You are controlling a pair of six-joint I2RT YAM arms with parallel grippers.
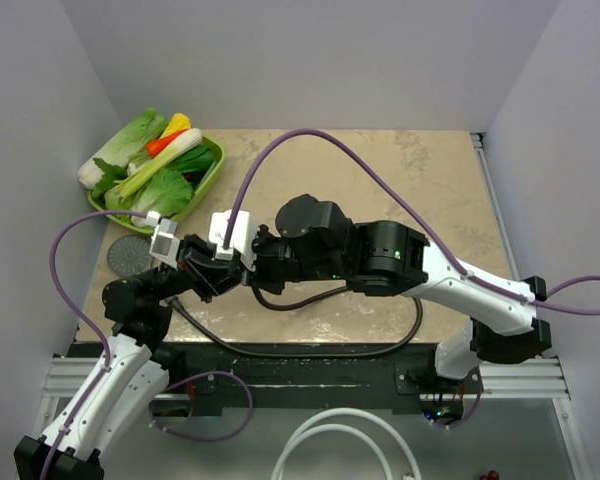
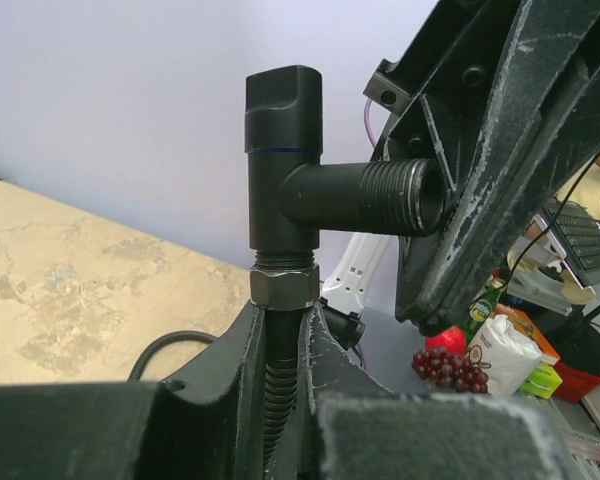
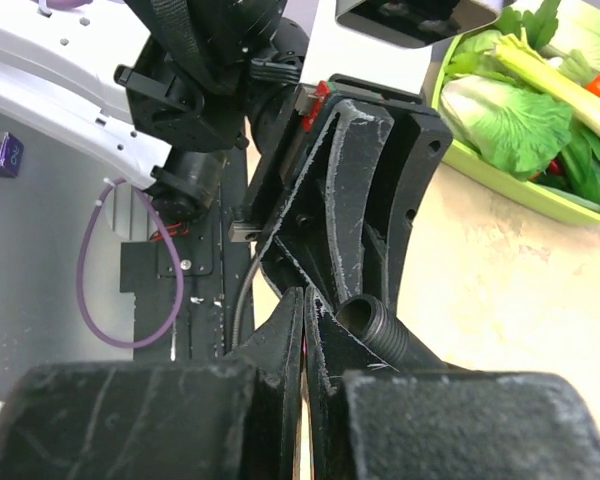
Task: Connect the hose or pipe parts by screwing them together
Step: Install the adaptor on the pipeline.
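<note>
The small black T-shaped fitting [image 2: 283, 150] stands upright above my left gripper [image 2: 283, 340]. The hose's end nut [image 2: 283, 288] sits right under it. My left gripper is shut on the dark-brown ribbed hose [image 2: 276, 395] just below that nut. The fitting's threaded side outlet [image 2: 405, 196] points at the right gripper's fingers [image 2: 500, 150]. In the right wrist view my right gripper [image 3: 305, 300] is shut with nothing in it, its tips beside the threaded outlet [image 3: 380, 330]. From above, both grippers [image 1: 205, 265] [image 1: 242, 262] meet left of centre. The hose [image 1: 285, 305] trails over the table. The grey shower-head disc [image 1: 130, 255] lies flat at the left.
A green tray [image 1: 212, 170] of vegetables stands at the back left. Purple robot cables [image 1: 380, 185] arch over the table. A white looped tube [image 1: 330, 435] lies below the table's near edge, beside the arm bases.
</note>
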